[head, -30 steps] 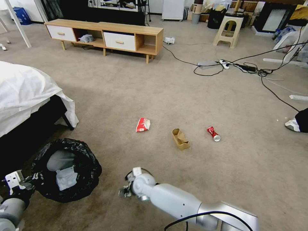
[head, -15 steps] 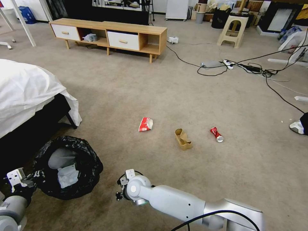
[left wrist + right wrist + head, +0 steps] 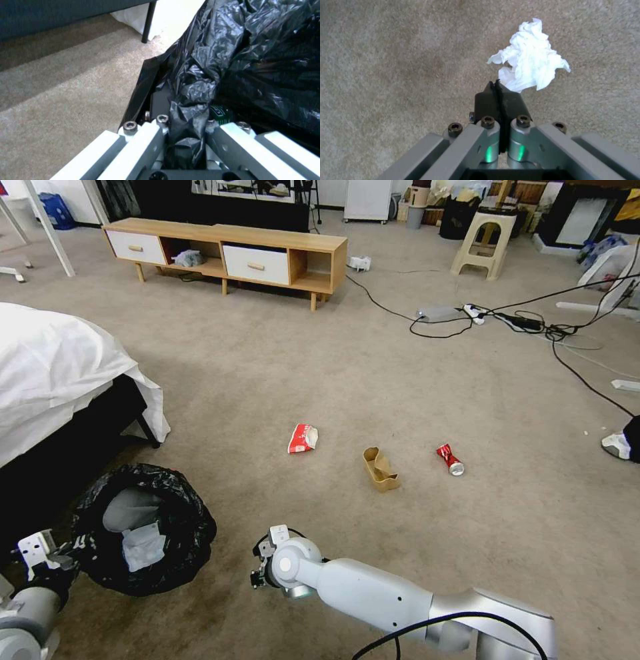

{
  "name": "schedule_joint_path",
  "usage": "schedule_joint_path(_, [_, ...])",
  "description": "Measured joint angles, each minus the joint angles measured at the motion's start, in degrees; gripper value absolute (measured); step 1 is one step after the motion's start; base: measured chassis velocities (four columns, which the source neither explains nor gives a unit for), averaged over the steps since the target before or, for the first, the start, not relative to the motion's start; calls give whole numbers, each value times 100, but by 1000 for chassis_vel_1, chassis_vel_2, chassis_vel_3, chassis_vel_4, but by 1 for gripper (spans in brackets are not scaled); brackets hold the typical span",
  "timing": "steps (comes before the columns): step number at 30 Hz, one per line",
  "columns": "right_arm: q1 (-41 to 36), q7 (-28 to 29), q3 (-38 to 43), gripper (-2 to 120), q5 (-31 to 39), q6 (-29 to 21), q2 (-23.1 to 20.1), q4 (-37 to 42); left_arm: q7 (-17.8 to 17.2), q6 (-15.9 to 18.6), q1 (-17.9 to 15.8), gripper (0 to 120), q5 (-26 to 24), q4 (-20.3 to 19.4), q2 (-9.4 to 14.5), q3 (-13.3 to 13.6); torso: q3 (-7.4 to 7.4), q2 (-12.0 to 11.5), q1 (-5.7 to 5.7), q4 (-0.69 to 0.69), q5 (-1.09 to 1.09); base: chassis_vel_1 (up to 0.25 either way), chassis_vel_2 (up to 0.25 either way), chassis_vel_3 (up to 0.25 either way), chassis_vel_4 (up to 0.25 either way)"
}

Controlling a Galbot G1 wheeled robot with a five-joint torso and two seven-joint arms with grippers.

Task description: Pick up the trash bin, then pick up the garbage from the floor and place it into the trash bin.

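One crushed red can (image 3: 450, 459) (long axis 11-to-5 o'clock), one trash bin (image 3: 143, 528) clamped by left end effector (image 3: 186, 140), right end effector (image 3: 500, 93) closed beside one white tissue (image 3: 530, 68)

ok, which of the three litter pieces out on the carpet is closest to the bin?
The red-white wrapper: leftmost of the three, on the bin's side. Brown box and red can lie farther right.
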Motion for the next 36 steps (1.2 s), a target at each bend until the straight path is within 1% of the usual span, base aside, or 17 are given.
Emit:
schedule_joint_path(14, [-13,81,0,0,52,0,-43,150,-2,0,7,1,3,34,-5,-10,0,1,0,1,-1,0,0,0,0])
schedule_joint_path(16, [-13,84,-1,4,52,0,-40,150,-1,0,7,1,3,35,-2,-11,0,1,0,0,0,0,0,0,0])
schedule_joint_path(17, [-12,84,-1,15,52,0,-39,150,-1,0,7,1,3,34,-1,-13,0,1,0,0,0,0,0,0,0])
schedule_joint_path(19, [-12,84,-2,17,53,0,-39,150,0,0,7,1,2,34,2,-14,0,1,0,0,0,0,0,0,0])
schedule_joint_path(20, [-9,85,-2,22,54,0,-39,150,0,0,7,1,1,34,5,-16,0,1,0,1,0,0,0,0,0])
schedule_joint_path(21, [-9,85,-2,22,54,0,-39,150,0,0,7,1,1,34,5,-16,0,1,0,1,0,0,0,0,0])
schedule_joint_path(23, [-3,86,-3,26,54,0,-38,150,0,0,7,1,1,35,9,-16,0,1,0,0,0,0,0,0,0])
schedule_joint_path(25, [11,89,-3,41,60,-2,-38,150,0,0,5,1,-3,33,16,-16,0,1,0,1,0,0,0,0,0])
schedule_joint_path(26, [11,89,-3,41,60,-2,-38,150,0,0,5,1,-3,33,16,-16,0,1,0,1,0,0,0,0,0])
schedule_joint_path(27, [16,91,-3,45,65,-3,-38,152,0,0,4,1,-4,33,18,-17,0,1,0,1,0,0,0,0,0])
schedule_joint_path(28, [22,95,-3,51,71,-4,-42,158,0,0,0,1,-5,32,22,-17,0,1,0,0,0,0,0,0,0])
schedule_joint_path(29, [22,95,-3,51,71,-4,-42,158,0,0,0,1,-5,32,22,-17,0,1,0,0,0,0,0,0,0])
schedule_joint_path(31, [34,108,-3,65,90,-8,-53,166,0,0,-8,1,-10,32,28,-15,0,1,0,0,0,0,0,0,0])
schedule_joint_path(32, [34,108,-3,65,90,-8,-53,166,0,0,-8,1,-10,32,28,-15,0,1,0,0,0,0,0,0,0])
schedule_joint_path(34, [45,121,-3,77,97,-12,-68,172,2,0,-11,1,-12,32,29,-13,0,1,0,0,0,0,0,0,0])
schedule_joint_path(35, [45,121,-3,77,97,-12,-68,172,2,0,-11,1,-12,32,29,-13,0,1,0,0,0,0,0,0,0])
schedule_joint_path(36, [53,131,-2,83,112,-13,-75,187,4,0,-11,1,-14,32,28,-12,0,1,0,0,0,0,0,0,0])
